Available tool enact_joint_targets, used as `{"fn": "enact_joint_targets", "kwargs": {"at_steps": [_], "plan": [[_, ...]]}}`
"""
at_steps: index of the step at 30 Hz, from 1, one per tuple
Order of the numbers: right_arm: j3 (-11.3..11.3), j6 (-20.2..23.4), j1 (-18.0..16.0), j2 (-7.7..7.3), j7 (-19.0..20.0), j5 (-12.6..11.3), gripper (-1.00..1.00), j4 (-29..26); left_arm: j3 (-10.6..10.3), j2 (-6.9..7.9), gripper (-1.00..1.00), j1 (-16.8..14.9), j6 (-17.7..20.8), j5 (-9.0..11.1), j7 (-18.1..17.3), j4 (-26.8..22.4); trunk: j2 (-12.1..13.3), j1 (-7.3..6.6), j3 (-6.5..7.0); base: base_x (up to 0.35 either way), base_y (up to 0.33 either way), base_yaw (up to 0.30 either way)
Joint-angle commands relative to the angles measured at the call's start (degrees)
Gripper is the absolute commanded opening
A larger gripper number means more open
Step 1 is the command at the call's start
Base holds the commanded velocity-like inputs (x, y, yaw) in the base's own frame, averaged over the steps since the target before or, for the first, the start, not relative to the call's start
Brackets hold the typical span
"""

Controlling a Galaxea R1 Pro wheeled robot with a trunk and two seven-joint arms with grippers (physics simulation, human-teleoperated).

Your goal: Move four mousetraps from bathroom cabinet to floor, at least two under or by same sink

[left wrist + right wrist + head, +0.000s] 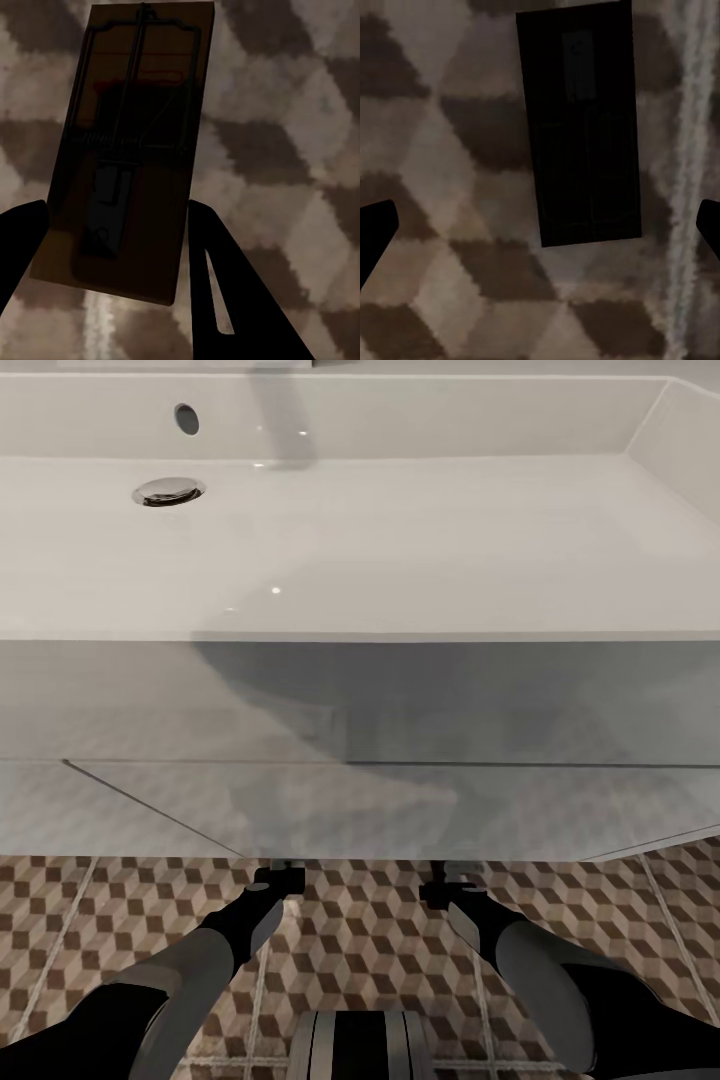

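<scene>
Both arms reach down in front of the bathroom sink [360, 540], a wide white rectangular basin, smooth and glossy, with a chrome drain ring, set on a boxy white vanity. In the head view the left gripper [278, 877] and right gripper [447, 885] hang low at the vanity's base, over the bathroom floor [370, 940] with its brown, beige and white cube-pattern tiles and pale grout.

At the left wrist, the left gripper [116, 247] is clenched on a mousetrap [131, 142]: a flat brown wooden board with dark wire spring and bar, its near end pinched between the two black fingers [217, 285], the rest sticking out past the tips above the tiles.

At the right wrist, the right gripper [540, 232] is spread wide and released, fingertips far apart at the frame's edges. A second mousetrap [579, 124], dark and shadowed, lies flat on the tiles ahead of the fingertips, apart from them, beside a grout line.
</scene>
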Motion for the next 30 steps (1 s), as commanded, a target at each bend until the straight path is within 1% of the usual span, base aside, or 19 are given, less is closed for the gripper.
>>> {"fn": "enact_joint_targets", "kwargs": {"at_steps": [1, 9, 15, 19, 26, 30], "plan": [[-0.46, 0.33, 0.00, 0.03, -0.18, 0.61, 1.00, -0.13, -0.49, 0.02, -1.00, -0.01, 0.10, 0.39, 0.32, -0.04, -0.01, -0.01, -0.03, 0.000, 0.000, 0.000], [-0.50, -0.18, -0.02, 0.03, -0.22, 0.78, 1.00, -0.23, -0.49, 0.04, -1.00, -0.01, 0.15, 0.39, 0.32, 0.00, -0.01, -0.01, -0.03, 0.000, 0.000, 0.000], [-0.53, -1.85, -0.03, 0.03, -0.47, 0.81, 1.00, -0.34, -0.51, 0.15, -1.00, -0.01, 0.29, 0.44, 0.32, 0.26, -0.01, -0.01, -0.03, 0.000, 0.000, 0.000], [-0.54, -2.50, -0.03, 0.03, -0.79, 0.82, 1.00, -0.82, -0.50, 0.21, -1.00, -0.01, 0.30, 0.46, 0.32, 1.34, -0.01, -0.01, -0.03, 0.000, 0.000, 0.000], [-0.65, -6.03, -0.03, 0.03, -1.05, 0.85, 1.00, -1.13, -0.49, 0.37, -1.00, -0.01, 0.39, 0.51, 0.09, 2.81, -0.01, -0.01, -0.03, 0.000, 0.000, 0.000], [-0.66, -6.76, -0.03, 0.03, -1.09, 0.83, 1.00, -1.17, -0.46, 0.46, -1.00, -0.01, 0.68, 0.59, -0.17, 3.07, -0.01, -0.01, -0.03, 0.000, 0.000, 0.000]]}}
